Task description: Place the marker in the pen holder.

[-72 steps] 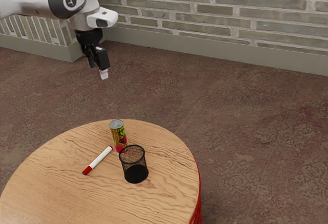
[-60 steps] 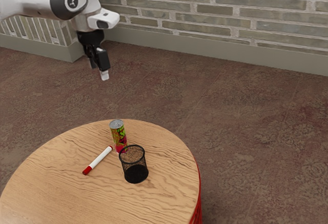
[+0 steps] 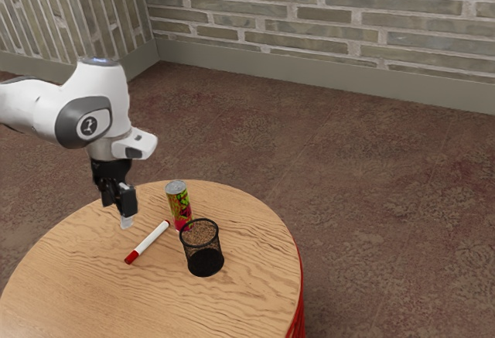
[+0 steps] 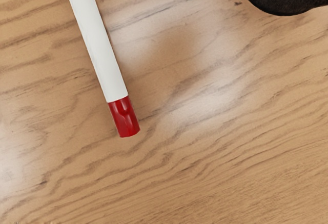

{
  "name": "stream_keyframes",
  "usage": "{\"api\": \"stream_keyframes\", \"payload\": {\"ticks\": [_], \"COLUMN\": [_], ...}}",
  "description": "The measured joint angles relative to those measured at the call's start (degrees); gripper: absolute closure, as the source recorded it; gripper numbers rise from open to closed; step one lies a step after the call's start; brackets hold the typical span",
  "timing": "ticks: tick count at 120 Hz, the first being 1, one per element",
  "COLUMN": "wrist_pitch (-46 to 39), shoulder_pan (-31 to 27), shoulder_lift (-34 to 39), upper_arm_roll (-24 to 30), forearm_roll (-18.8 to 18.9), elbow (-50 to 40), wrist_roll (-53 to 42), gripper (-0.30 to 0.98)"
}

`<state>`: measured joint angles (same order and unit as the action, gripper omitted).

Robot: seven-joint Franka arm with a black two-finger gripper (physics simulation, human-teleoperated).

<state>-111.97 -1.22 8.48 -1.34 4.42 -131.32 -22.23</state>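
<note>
Lower left of the exterior view, a white arm lowers its black tool [image 3: 118, 208] above the wooden tabletop [image 3: 247, 299], fingers apart and gripping nothing. The task's marker [image 3: 147, 243], white with a red cap, lies flat just beside it, capped end pointing toward the view's lower left. A colorful drink can [image 3: 179, 205] stands near the marker's other end. Farther right, toward the lower center, the black mesh pen holder [image 3: 205, 262] stands upright.
</note>
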Motion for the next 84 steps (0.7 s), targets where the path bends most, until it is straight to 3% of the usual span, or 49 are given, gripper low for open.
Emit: {"api": "stream_keyframes", "payload": {"ticks": [15, 29, 43, 84], "wrist_pitch": [-6.83, -11.76, -17.00, -23.48], "shoulder_pan": [-1.00, -1.07, -1.18, -2.90], "shoulder_lift": [0.52, -2.65, -7.02, -14.54], "upper_arm_roll": [0.02, -0.02, -0.06, -0.18], "forearm_roll": [2.58, 3.41, 3.76, 3.18], "elbow": [-4.31, -4.84, -4.97, -4.18], "wrist_roll": [5.23, 9.35, 12.76, 19.63], "gripper": [0.02, 0.27, 0.40, 0.51]}}
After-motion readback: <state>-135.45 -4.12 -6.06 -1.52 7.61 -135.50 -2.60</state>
